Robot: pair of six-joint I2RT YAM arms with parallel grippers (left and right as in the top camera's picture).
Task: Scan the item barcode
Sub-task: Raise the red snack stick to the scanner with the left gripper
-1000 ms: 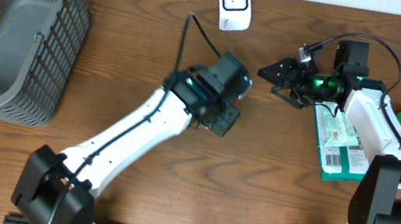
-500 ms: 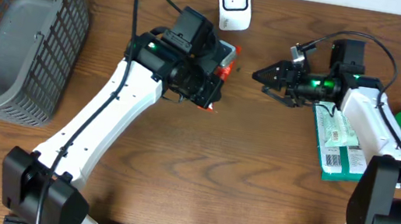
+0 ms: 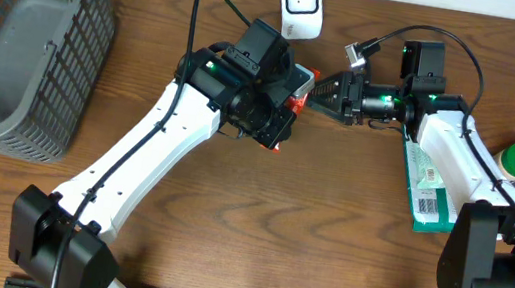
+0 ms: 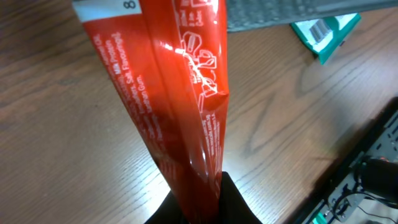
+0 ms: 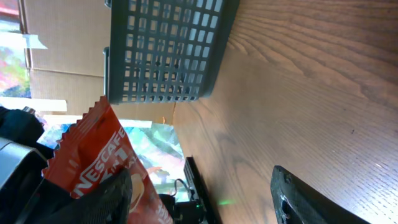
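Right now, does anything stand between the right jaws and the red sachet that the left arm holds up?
Nothing visible does. The right jaws stand open with the red Nescafe sachet directly ahead of them, close to one finger. The left jaws are shut on the sachet's lower end, above the wooden table.

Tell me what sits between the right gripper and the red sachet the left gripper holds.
Nothing. In the overhead view the right gripper's open tips nearly reach the red Nescafe sachet, and only bare wooden table shows below the gap.
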